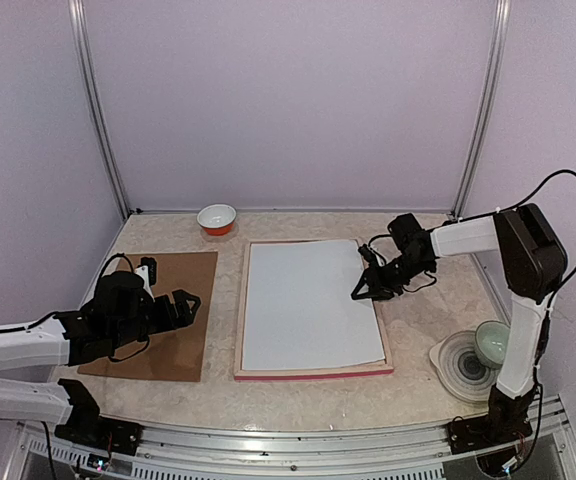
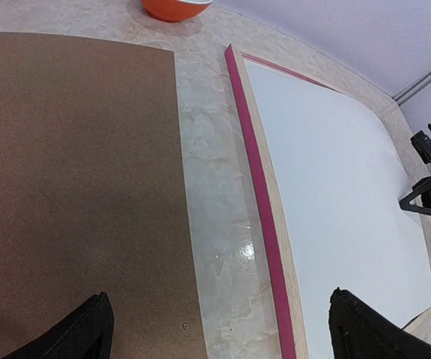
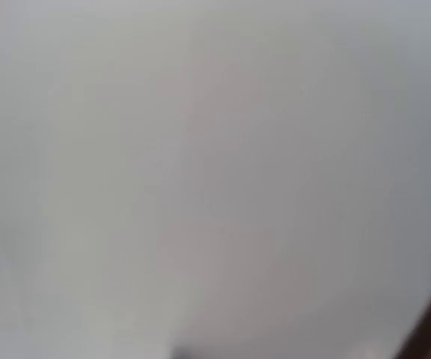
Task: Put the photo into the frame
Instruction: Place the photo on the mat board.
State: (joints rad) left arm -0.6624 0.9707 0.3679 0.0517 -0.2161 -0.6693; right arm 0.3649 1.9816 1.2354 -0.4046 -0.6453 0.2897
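Top: photo [image 1: 308, 305] plain white side up, right side raised, not yet flat inside frame [image 1: 313, 374]. Frame's near edge bright pink, other sides pale wood. R gripper [image 1: 361, 292] at photo's right edge, far half; apart or together, can't tell. L gripper [image 1: 186, 303] spread wide over brown board [image 1: 183, 350], left of frame. Orange bowl [image 1: 217, 218] at back.

L wrist: fingers [image 2: 84, 333] far apart at bottom corners. Board on left, pink frame rail in middle, white photo on right.

R wrist: blurred pale grey-white nearly throughout; too blurred to tell grip.
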